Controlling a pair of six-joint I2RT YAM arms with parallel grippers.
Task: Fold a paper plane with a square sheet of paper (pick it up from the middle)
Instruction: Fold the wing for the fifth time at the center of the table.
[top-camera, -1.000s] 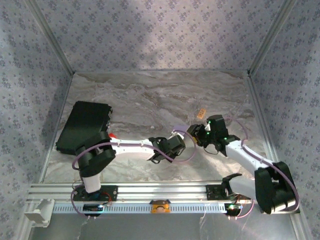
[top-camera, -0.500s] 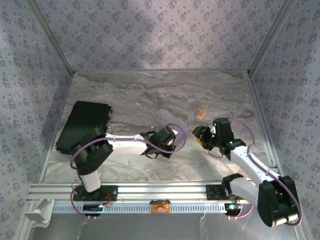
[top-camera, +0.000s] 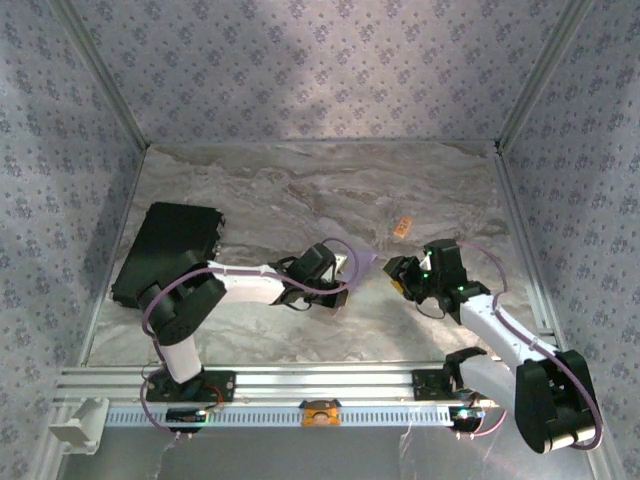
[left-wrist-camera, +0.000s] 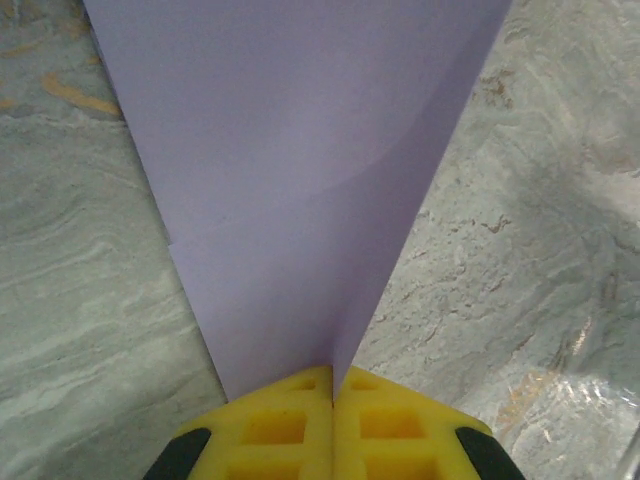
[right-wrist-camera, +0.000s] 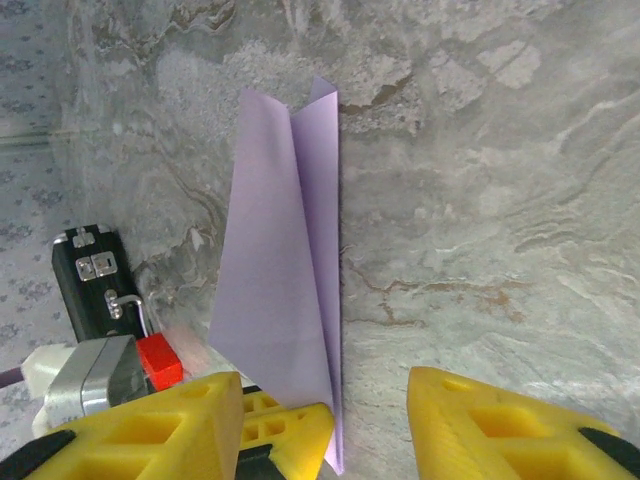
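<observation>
The left gripper (left-wrist-camera: 332, 385) clenched the folded pale lavender paper plane (right-wrist-camera: 285, 250); the right gripper (right-wrist-camera: 325, 385), released, apparently hovered just beside it.

Left fingers (left-wrist-camera: 275, 425) pinched together, right fingers (right-wrist-camera: 490, 420) apart

Far tabletop (top-camera: 300, 180) open — black case (top-camera: 165, 250) crowds left, tan block (top-camera: 402, 227) mid-right.

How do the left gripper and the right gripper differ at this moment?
The left gripper has its jaws shut on the paper plane; the right gripper has its jaws open and holds nothing. The left gripper touches the plane; the right gripper faces it without contact. Both have yellow fingers.
</observation>
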